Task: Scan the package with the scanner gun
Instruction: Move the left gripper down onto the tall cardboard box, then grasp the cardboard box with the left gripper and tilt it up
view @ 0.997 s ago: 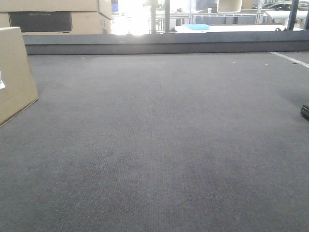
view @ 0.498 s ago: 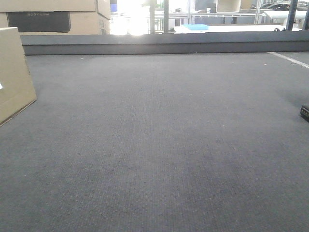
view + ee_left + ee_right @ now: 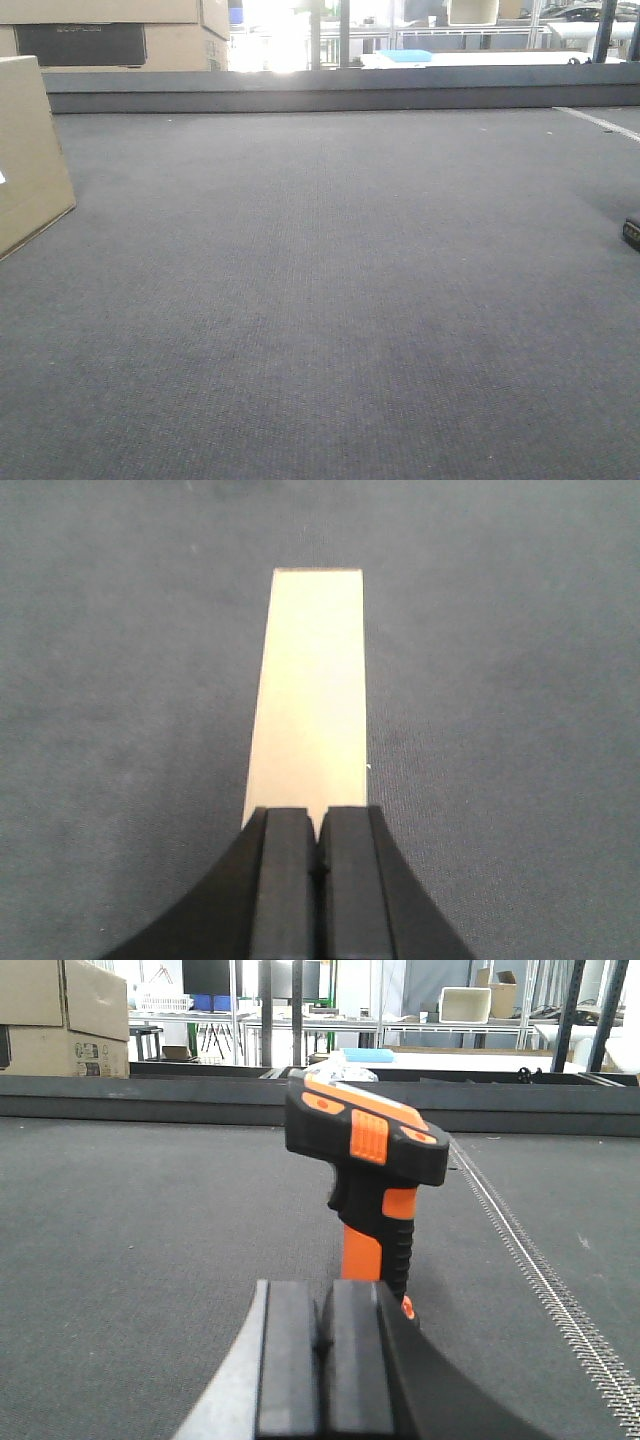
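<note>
The package (image 3: pixel 30 150) is a plain brown box standing at the left edge of the grey mat, partly cut off by the front view. From above, its narrow pale top face (image 3: pixel 310 690) runs away from my left gripper (image 3: pixel 315 818), which hangs over its near end, shut and holding nothing. The scanner gun (image 3: pixel 370 1160) stands upright on the mat, black head with orange patches and an orange handle. My right gripper (image 3: pixel 322 1295) sits just in front of its handle, shut and empty. Only the scanner gun's dark base (image 3: pixel 632 233) shows at the right edge of the front view.
Larger cartons with a dark printed panel (image 3: pixel 110 35) stand behind the mat at the back left. A raised dark rail (image 3: pixel 340 92) closes the far edge. A stitched seam (image 3: pixel 530 1260) runs along the mat right of the scanner gun. Shelving and tables lie beyond.
The front view has shifted slightly, so the package sits a little further left in it. Nothing else has visibly moved.
</note>
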{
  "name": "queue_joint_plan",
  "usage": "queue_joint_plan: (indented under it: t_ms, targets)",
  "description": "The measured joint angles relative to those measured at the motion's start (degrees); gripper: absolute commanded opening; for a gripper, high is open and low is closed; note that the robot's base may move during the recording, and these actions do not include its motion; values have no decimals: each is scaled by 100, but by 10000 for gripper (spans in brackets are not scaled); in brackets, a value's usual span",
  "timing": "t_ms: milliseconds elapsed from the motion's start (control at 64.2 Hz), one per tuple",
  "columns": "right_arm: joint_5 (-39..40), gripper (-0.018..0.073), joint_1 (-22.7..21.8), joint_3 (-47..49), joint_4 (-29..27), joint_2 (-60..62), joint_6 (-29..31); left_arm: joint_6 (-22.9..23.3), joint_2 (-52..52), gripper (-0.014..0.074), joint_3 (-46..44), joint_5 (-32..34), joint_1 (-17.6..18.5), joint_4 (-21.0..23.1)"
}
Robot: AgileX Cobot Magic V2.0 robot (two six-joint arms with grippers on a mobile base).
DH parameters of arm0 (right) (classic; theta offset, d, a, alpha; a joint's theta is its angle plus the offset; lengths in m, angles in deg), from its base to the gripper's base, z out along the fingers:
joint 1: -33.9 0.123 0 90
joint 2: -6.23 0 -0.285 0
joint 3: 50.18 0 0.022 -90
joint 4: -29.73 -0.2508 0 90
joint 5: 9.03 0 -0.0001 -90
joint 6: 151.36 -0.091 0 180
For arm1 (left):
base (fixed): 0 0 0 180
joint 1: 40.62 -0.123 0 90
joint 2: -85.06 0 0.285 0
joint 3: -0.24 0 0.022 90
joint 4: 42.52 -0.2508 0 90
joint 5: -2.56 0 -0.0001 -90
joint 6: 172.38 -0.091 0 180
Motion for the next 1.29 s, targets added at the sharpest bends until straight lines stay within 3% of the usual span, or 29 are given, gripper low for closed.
queue_joint_plan:
  t_ms: [78, 156, 280, 389, 545, 763, 919, 1153, 1215, 1293]
  targets:
    - [0, -169, 0, 0, 0, 0, 0, 0, 514, -92, -349, -235, 0, 103]
    - [0, -169, 0, 0, 0, 0, 0, 0, 961, 2, -658, -517, 0, 193]
    - [0, -169, 0, 0, 0, 0, 0, 0, 1424, 288, -963, -801, 0, 274]
    - [0, -169, 0, 0, 0, 0, 0, 0, 1605, 625, -1021, -851, 0, 286]
    - [0, -169, 0, 0, 0, 0, 0, 0, 1706, 517, -1029, -966, 0, 177]
    - [0, -169, 0, 0, 0, 0, 0, 0, 1914, 522, -1029, -1038, -58, -185]
    - [0, -169, 0, 0, 0, 0, 0, 0, 2102, 520, -1033, -1114, -105, -193]
    - [0, -169, 0, 0, 0, 0, 0, -363, 2495, 509, -1033, -1539, -105, 103]
    - [0, -169, 0, 0, 0, 0, 0, -385, 2534, 471, -1033, -1562, -105, 146]
    - [0, -169, 0, 0, 0, 0, 0, -385, 2531, 347, -1033, -1571, -105, 146]
